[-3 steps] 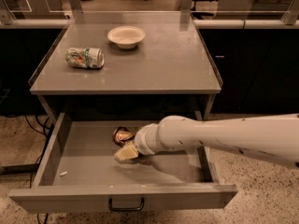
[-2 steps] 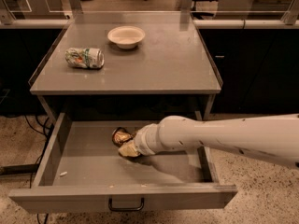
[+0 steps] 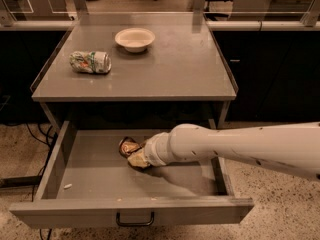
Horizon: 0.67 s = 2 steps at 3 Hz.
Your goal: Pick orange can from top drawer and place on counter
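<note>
The orange can (image 3: 127, 146) lies in the open top drawer (image 3: 75, 211), towards the back and middle of its floor. My gripper (image 3: 137, 157) reaches in from the right on a white arm (image 3: 240, 146) and is right at the can's near right side, touching or nearly touching it. The can's right part is hidden behind the gripper. The counter (image 3: 170, 71) is the grey top of the cabinet above the drawer.
A green-and-white patterned can (image 3: 90, 62) lies on its side at the counter's left. A white bowl (image 3: 134, 38) stands at the counter's back middle. The drawer has a dark pull handle (image 3: 135, 219) and a small white scrap (image 3: 67, 186) on its floor. Dark cabinets stand behind.
My gripper has closed inside the drawer, at the orange can. The can has not moved.
</note>
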Tool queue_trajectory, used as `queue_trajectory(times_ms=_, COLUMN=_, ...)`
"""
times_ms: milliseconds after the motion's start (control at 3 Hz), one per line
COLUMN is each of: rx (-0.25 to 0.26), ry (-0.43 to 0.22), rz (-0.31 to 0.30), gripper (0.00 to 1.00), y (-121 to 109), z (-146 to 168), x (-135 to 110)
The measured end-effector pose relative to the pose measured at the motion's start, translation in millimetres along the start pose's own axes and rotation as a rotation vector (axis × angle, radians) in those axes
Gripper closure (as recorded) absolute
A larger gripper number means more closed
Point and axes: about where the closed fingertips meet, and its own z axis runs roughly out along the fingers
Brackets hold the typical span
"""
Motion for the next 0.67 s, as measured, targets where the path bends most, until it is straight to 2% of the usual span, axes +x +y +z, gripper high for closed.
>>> queue_trajectory(times_ms=667, rx=0.000, ry=0.000, rz=0.000, gripper=1.00, y=0.0, z=0.0, x=0.0)
